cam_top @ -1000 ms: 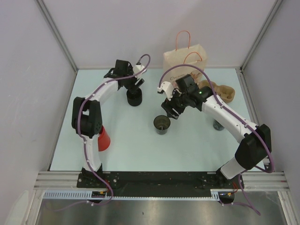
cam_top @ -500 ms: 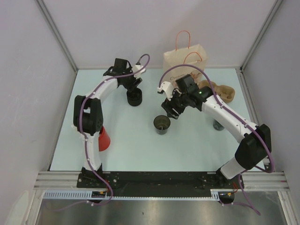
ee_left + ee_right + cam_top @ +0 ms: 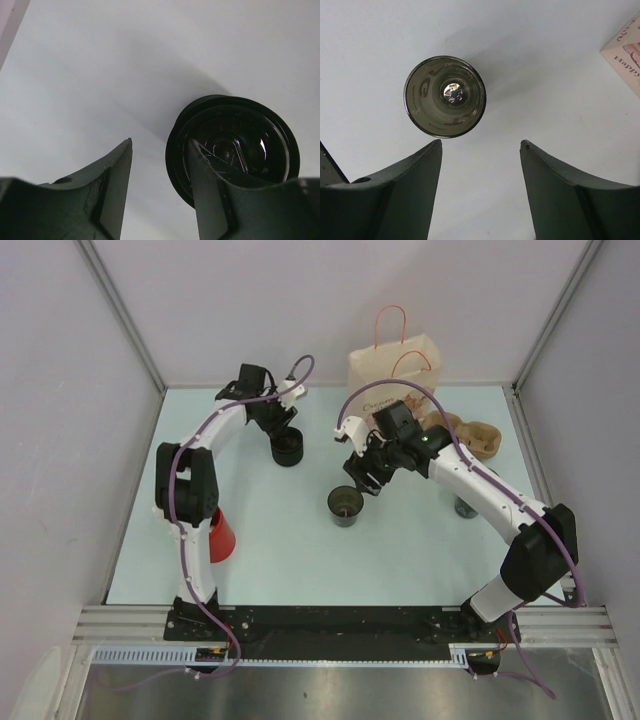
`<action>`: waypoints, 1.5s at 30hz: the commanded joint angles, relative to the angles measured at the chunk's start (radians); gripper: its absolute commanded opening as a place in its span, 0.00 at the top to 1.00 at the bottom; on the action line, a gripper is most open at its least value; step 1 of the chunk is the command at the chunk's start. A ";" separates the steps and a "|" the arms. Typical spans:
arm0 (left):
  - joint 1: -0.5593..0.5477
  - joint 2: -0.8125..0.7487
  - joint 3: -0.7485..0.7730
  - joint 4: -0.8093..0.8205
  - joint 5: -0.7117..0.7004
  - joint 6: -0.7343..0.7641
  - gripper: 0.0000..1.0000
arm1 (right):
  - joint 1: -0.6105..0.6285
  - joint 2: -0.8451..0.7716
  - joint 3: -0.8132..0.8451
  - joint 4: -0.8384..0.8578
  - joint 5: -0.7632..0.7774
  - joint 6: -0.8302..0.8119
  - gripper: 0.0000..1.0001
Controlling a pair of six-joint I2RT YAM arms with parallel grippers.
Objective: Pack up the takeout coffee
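Note:
A dark open coffee cup (image 3: 345, 506) stands mid-table; in the right wrist view it (image 3: 445, 96) sits just ahead of my left finger. My right gripper (image 3: 367, 476) (image 3: 481, 143) is open and empty, hovering beside that cup. An open black cup stands further back; in the left wrist view it (image 3: 240, 145) lies to the right, partly behind my right finger. My left gripper (image 3: 272, 420) (image 3: 160, 141) is open, with that cup's edge between its jaws. A brown paper bag (image 3: 393, 370) with orange handles stands at the back.
A brown cardboard cup carrier (image 3: 472, 436) lies right of the bag. Another dark cup (image 3: 466, 506) stands at the right, partly hidden by my right arm. A red cup (image 3: 221, 537) lies by the left arm. The bag's corner (image 3: 625, 50) shows in the right wrist view.
My left gripper has come down slightly at the black cup. The right arm has hardly moved.

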 commanded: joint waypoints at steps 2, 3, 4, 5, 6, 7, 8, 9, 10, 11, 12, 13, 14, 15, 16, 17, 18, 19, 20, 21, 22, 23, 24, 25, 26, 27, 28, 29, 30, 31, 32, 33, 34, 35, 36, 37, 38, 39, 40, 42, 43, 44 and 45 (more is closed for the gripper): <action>0.011 0.008 0.070 -0.048 0.054 0.034 0.51 | 0.010 0.010 -0.005 0.031 0.018 -0.005 0.32; 0.013 0.008 0.071 -0.054 0.054 0.034 0.53 | 0.011 0.010 -0.005 0.033 0.021 -0.005 0.32; 0.014 0.007 0.073 -0.056 0.053 0.032 0.53 | 0.013 0.013 -0.006 0.033 0.024 -0.005 0.32; 0.016 0.010 0.076 -0.059 0.056 0.034 0.56 | 0.019 0.015 -0.005 0.034 0.027 -0.005 0.32; 0.016 0.011 0.081 -0.060 0.056 0.035 0.56 | 0.021 0.015 -0.006 0.034 0.032 -0.005 0.32; 0.017 0.014 0.084 -0.069 0.057 0.035 0.56 | 0.022 0.015 -0.006 0.034 0.033 -0.005 0.32; 0.016 0.016 0.087 -0.074 0.059 0.035 0.56 | 0.025 0.015 -0.008 0.036 0.035 -0.005 0.33; 0.017 0.022 0.096 -0.079 0.060 0.037 0.56 | 0.025 0.015 -0.006 0.036 0.038 -0.007 0.33; 0.019 0.024 0.101 -0.091 0.059 0.040 0.56 | 0.024 0.015 -0.006 0.037 0.039 -0.007 0.33; 0.017 0.027 0.105 -0.096 0.059 0.043 0.56 | 0.025 0.015 -0.008 0.037 0.039 -0.007 0.33; 0.019 0.031 0.114 -0.102 0.057 0.041 0.56 | 0.027 0.015 -0.006 0.037 0.041 -0.007 0.33; 0.021 0.037 0.122 -0.114 0.057 0.044 0.56 | 0.027 0.013 -0.006 0.037 0.041 -0.007 0.33; 0.021 0.042 0.127 -0.122 0.057 0.047 0.56 | 0.027 0.015 -0.009 0.039 0.041 -0.007 0.33; 0.021 0.045 0.140 -0.128 0.060 0.047 0.56 | 0.027 0.015 -0.008 0.037 0.042 -0.007 0.33; 0.021 0.054 0.147 -0.135 0.060 0.049 0.56 | 0.028 0.015 -0.008 0.037 0.044 -0.007 0.33; 0.019 0.057 0.151 -0.151 0.062 0.051 0.56 | 0.028 0.015 -0.008 0.040 0.045 -0.007 0.33; 0.021 0.060 0.159 -0.155 0.062 0.051 0.56 | 0.030 0.013 -0.009 0.040 0.045 -0.007 0.33; 0.021 0.064 0.160 -0.157 0.060 0.054 0.56 | 0.030 0.013 -0.009 0.040 0.047 -0.007 0.33; 0.019 0.065 0.160 -0.160 0.060 0.055 0.57 | 0.030 0.013 -0.011 0.040 0.047 -0.007 0.33; 0.021 0.067 0.159 -0.160 0.060 0.055 0.60 | 0.030 0.012 -0.009 0.042 0.047 -0.007 0.33; 0.022 0.065 0.160 -0.160 0.059 0.055 0.61 | 0.030 0.012 -0.009 0.042 0.047 -0.007 0.33; 0.022 0.065 0.159 -0.159 0.060 0.054 0.62 | 0.031 0.012 -0.011 0.042 0.047 -0.007 0.33; 0.022 0.065 0.159 -0.158 0.060 0.052 0.63 | 0.031 0.013 -0.011 0.042 0.047 -0.007 0.34; 0.022 0.064 0.160 -0.158 0.062 0.051 0.65 | 0.031 0.013 -0.009 0.042 0.047 -0.007 0.33; 0.022 0.062 0.159 -0.157 0.062 0.051 0.68 | 0.033 0.013 -0.009 0.042 0.047 -0.007 0.34; 0.022 0.062 0.159 -0.152 0.062 0.048 0.68 | 0.033 0.013 -0.009 0.042 0.047 -0.007 0.34; 0.022 0.061 0.160 -0.151 0.060 0.044 0.69 | 0.033 0.015 -0.009 0.043 0.048 -0.007 0.34; 0.022 0.059 0.159 -0.148 0.057 0.043 0.75 | 0.033 0.015 -0.009 0.043 0.048 -0.007 0.34; 0.024 0.059 0.159 -0.146 0.057 0.040 0.75 | 0.034 0.015 -0.009 0.042 0.048 -0.005 0.34; 0.024 0.056 0.159 -0.143 0.057 0.037 0.78 | 0.036 0.015 -0.009 0.043 0.048 -0.005 0.34; 0.024 0.056 0.157 -0.142 0.056 0.034 0.80 | 0.034 0.015 -0.011 0.043 0.047 -0.005 0.34; 0.024 0.053 0.159 -0.139 0.056 0.029 0.86 | 0.034 0.015 -0.011 0.043 0.050 -0.005 0.34; 0.024 0.050 0.159 -0.137 0.056 0.025 0.90 | 0.033 0.015 -0.011 0.043 0.050 -0.005 0.34; 0.024 0.050 0.156 -0.134 0.054 0.024 0.94 | 0.033 0.015 -0.011 0.043 0.050 -0.005 0.34; 0.024 0.045 0.157 -0.132 0.053 0.018 0.95 | 0.033 0.015 -0.009 0.045 0.048 -0.005 0.34; 0.024 0.044 0.157 -0.128 0.054 0.015 0.97 | 0.033 0.015 -0.011 0.045 0.047 -0.005 0.34; 0.024 0.042 0.157 -0.125 0.053 0.011 0.98 | 0.033 0.015 -0.011 0.043 0.047 -0.004 0.34; 0.024 0.039 0.159 -0.123 0.049 0.005 0.98 | 0.034 0.015 -0.011 0.043 0.045 -0.004 0.34; 0.024 0.038 0.159 -0.120 0.049 0.002 0.98 | 0.034 0.016 -0.011 0.043 0.047 -0.004 0.34; 0.024 0.031 0.160 -0.116 0.048 -0.011 0.98 | 0.033 0.018 -0.009 0.043 0.047 -0.004 0.34; 0.024 0.028 0.163 -0.116 0.051 -0.012 0.98 | 0.034 0.018 -0.011 0.043 0.045 -0.004 0.34; 0.024 0.027 0.167 -0.117 0.052 -0.014 0.98 | 0.034 0.020 -0.009 0.042 0.044 -0.004 0.34; 0.024 0.024 0.167 -0.119 0.056 -0.018 0.98 | 0.036 0.020 -0.011 0.043 0.045 -0.004 0.34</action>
